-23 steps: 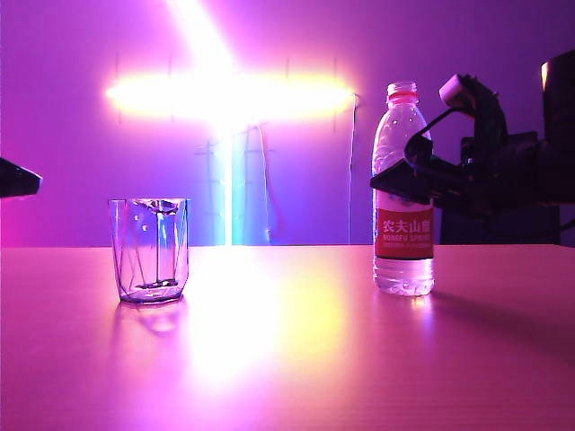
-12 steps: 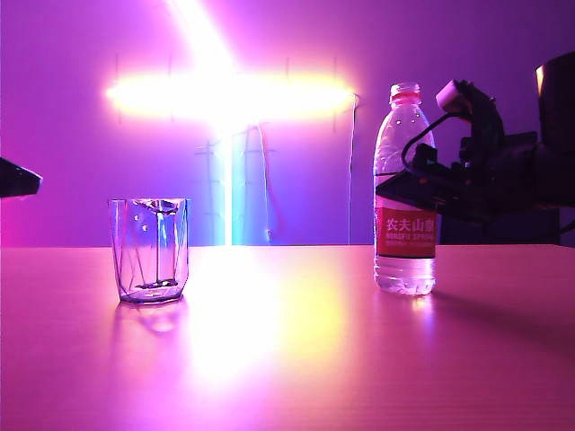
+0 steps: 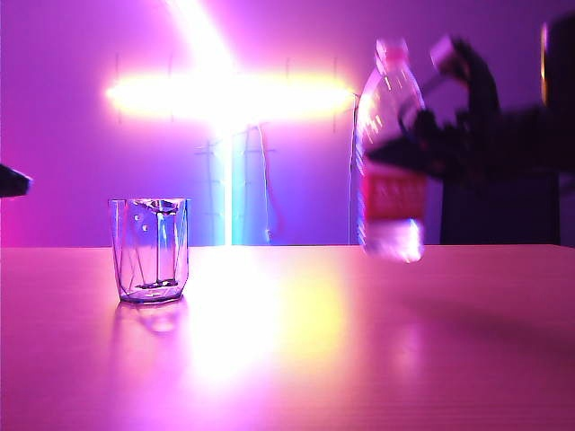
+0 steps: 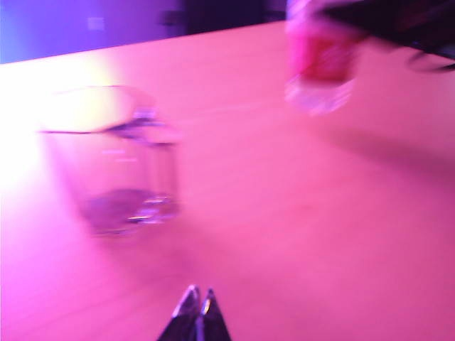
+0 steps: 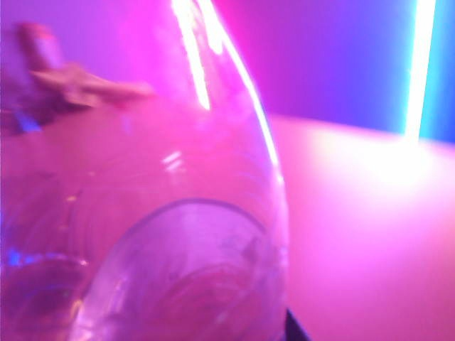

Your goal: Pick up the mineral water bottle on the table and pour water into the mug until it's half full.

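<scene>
The mineral water bottle (image 3: 389,153) hangs clear of the table (image 3: 296,359), tilted slightly, with my right gripper (image 3: 404,154) shut round its middle above the red label. In the right wrist view the bottle (image 5: 142,213) fills the left and middle of the frame, blurred. The mug (image 3: 150,250), a clear faceted glass, stands on the table at the left; a trace of liquid seems to lie at its bottom. My left gripper (image 4: 197,302) is shut and empty, low over the table near the mug (image 4: 117,167); its dark tip (image 3: 11,181) shows at the left edge of the exterior view. The bottle (image 4: 320,57) appears beyond.
A bright yellow glare patch (image 3: 260,314) lies on the table between mug and bottle. Glowing light strips (image 3: 229,94) form a cross on the back wall. The right arm's dark body (image 3: 512,153) extends off to the right.
My right gripper closed on the bottle and lifted it off the table, moving it up and slightly left. The left arm shifted a little; the mug stayed put.
</scene>
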